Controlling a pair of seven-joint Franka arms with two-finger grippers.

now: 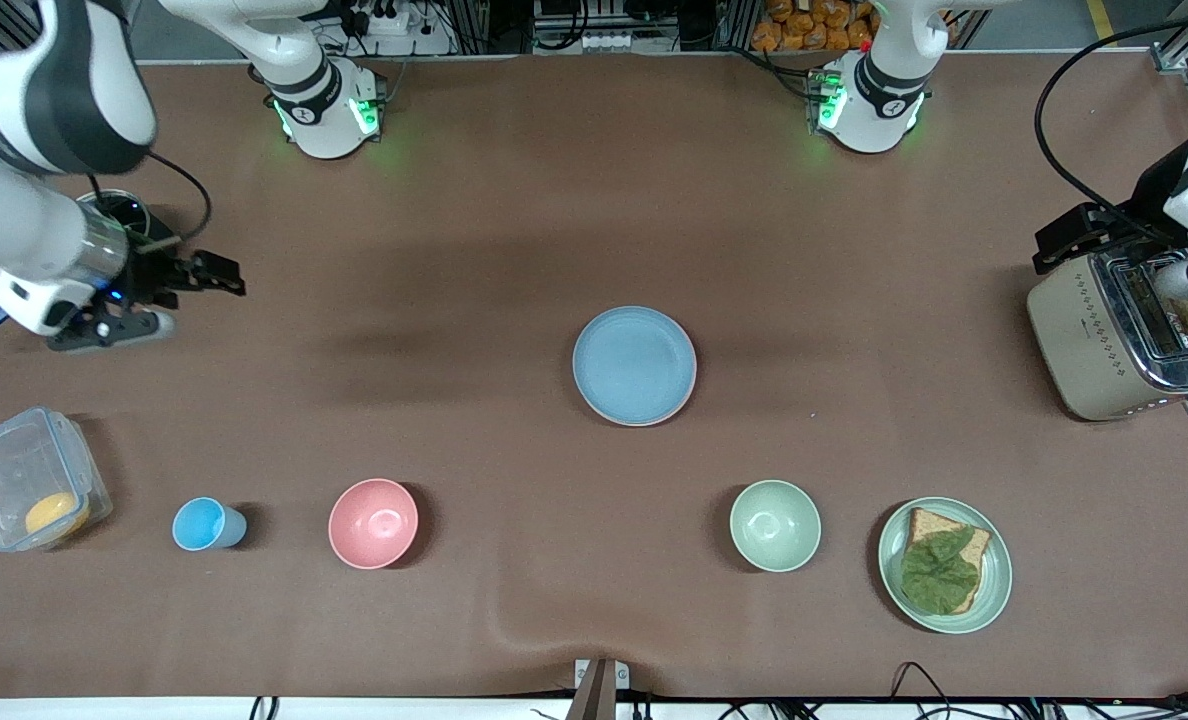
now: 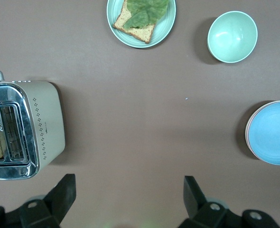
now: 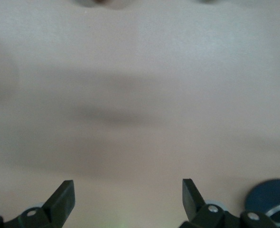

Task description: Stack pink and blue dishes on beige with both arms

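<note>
Right gripper (image 1: pixel 216 275) wide open, empty, over bare table at the right arm's end, left gripper (image 2: pixel 128 192) wide open, empty, beside the toaster (image 1: pixel 1124 335), blue plate (image 1: pixel 634 364) mid-table topping a stack, pink rim (image 1: pixel 691 385) showing beneath

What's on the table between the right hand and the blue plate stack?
Nothing: in the front view, only bare brown tablecloth runs from the open right hand to the blue plate. The pink bowl sits nearer the camera, off that line.
</note>
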